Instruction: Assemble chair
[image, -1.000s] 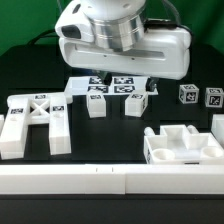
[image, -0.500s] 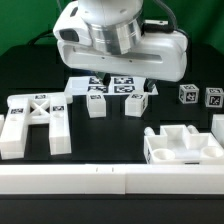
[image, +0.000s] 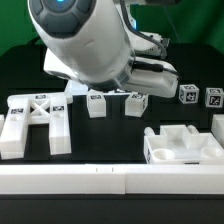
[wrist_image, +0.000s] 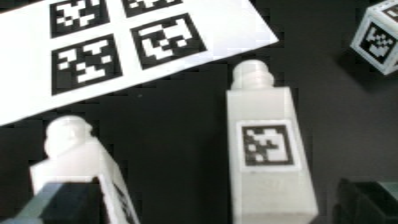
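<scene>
One white ledge (image: 110, 182) runs along the front edge of the tabletop (image: 105, 140). The chair parts (image: 52, 128) lie loose behind it. One X-braced frame (image: 30, 112) sits at the exterior view's left and one notched block (image: 180, 146) at its right. They are well apart, with bare black tabletop between them. Further back are two posts (image: 97, 103) with a clear gap between them. Two cubes (image: 187, 94) sit just beside each other at the far right. One marker board (wrist_image: 125, 45) lies just beyond the posts. The tool (wrist_image: 210, 205) hangs over the posts with its fingers (wrist_image: 54, 205) spread wide, gripping nothing.
</scene>
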